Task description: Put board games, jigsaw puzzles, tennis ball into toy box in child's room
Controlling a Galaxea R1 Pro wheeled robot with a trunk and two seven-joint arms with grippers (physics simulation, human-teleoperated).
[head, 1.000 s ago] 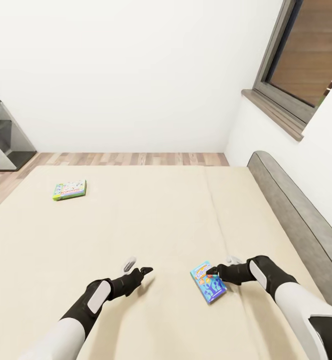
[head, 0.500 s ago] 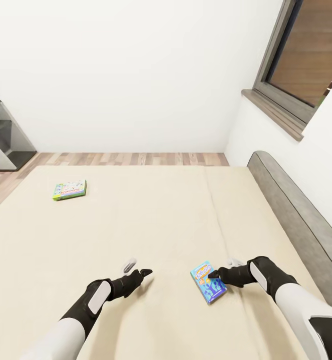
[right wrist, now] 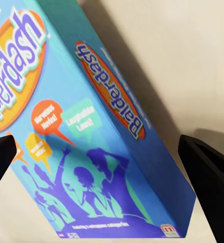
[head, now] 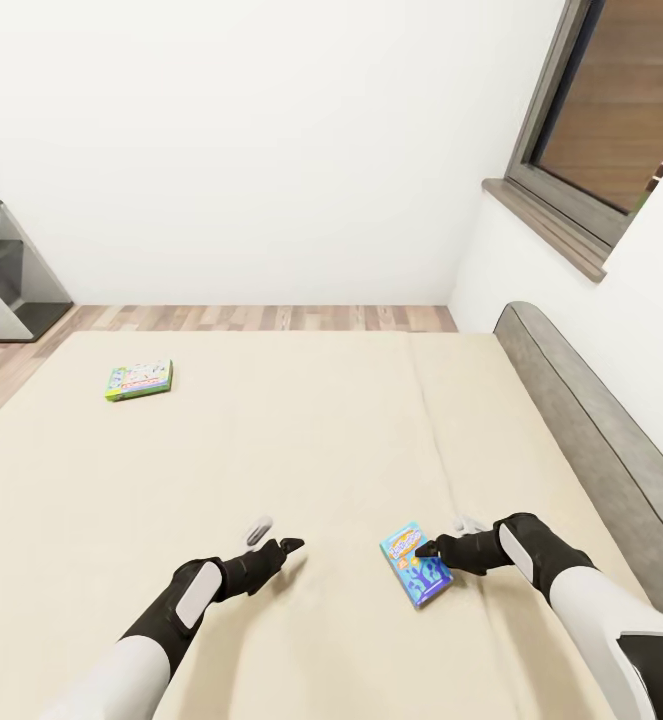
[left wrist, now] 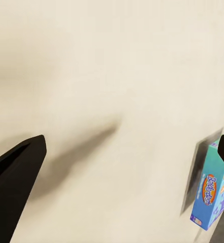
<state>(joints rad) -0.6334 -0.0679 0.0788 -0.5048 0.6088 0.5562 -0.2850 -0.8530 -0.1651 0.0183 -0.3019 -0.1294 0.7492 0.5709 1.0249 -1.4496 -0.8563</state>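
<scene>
Blue board game box [head: 416,564] lying flat on the cream bed [head: 351,430], near the robot's edge of the mattress. Right gripper [head: 441,535] placed at the box's 3 o'clock in the head view, fingertips at its right long edge; contact cannot be confirmed. In the right wrist view the box [right wrist: 86,126] is seen between the two dark fingers [right wrist: 206,167], which stand wide apart with the box's long side face turned toward the camera; nothing is held. The box's long axis is judged to run from about 11 to 5 o'clock in the head view, so the short width is what the jaws would span.

Left gripper [head: 274,532] hovers over bare mattress at the box's 9 o'clock, well apart from it, spread wide and carrying nothing; the box [left wrist: 211,190] is visible beyond one fingertip in the left wrist view. Right arm clearly the nearer.

Second board game [head: 139,380], white and green, lies far off toward 10 o'clock near the bed's far left corner.
</scene>
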